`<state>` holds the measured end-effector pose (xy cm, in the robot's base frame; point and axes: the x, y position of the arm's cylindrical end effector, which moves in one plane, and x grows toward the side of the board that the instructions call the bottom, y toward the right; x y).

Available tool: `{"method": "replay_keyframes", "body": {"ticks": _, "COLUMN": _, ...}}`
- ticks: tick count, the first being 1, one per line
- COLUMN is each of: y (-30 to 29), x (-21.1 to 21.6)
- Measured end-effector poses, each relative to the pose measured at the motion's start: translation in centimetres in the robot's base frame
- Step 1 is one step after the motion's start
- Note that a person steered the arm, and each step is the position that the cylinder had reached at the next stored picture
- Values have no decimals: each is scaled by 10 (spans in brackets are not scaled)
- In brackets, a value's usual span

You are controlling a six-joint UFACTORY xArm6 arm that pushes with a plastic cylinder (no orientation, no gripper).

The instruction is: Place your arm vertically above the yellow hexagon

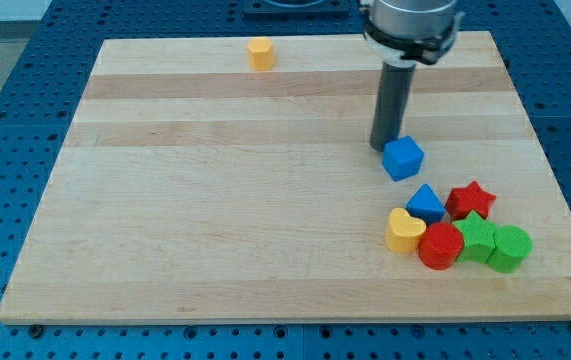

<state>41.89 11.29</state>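
Observation:
The yellow hexagon [259,53] sits near the view's top edge of the wooden board [215,200], left of centre. My tip [384,147] rests on the board far to the right of and below the hexagon. It stands right next to the upper left side of a blue cube [403,158], touching or nearly touching it.
A cluster of blocks lies at the lower right: a blue triangle [426,203], a red star [470,199], a yellow heart [404,230], a red block [440,246], a green block [478,236] and a green cylinder [510,248]. The board's right edge is close by.

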Motion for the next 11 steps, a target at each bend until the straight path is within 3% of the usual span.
{"method": "replay_keyframes", "body": {"ticks": 2, "y": 20, "x": 33}}
{"method": "replay_keyframes", "body": {"ticks": 3, "y": 20, "x": 26}}
{"method": "replay_keyframes", "body": {"ticks": 6, "y": 19, "x": -90}}
{"method": "replay_keyframes", "body": {"ticks": 8, "y": -15, "x": -169}}
{"method": "replay_keyframes", "body": {"ticks": 11, "y": -112, "x": -223}}
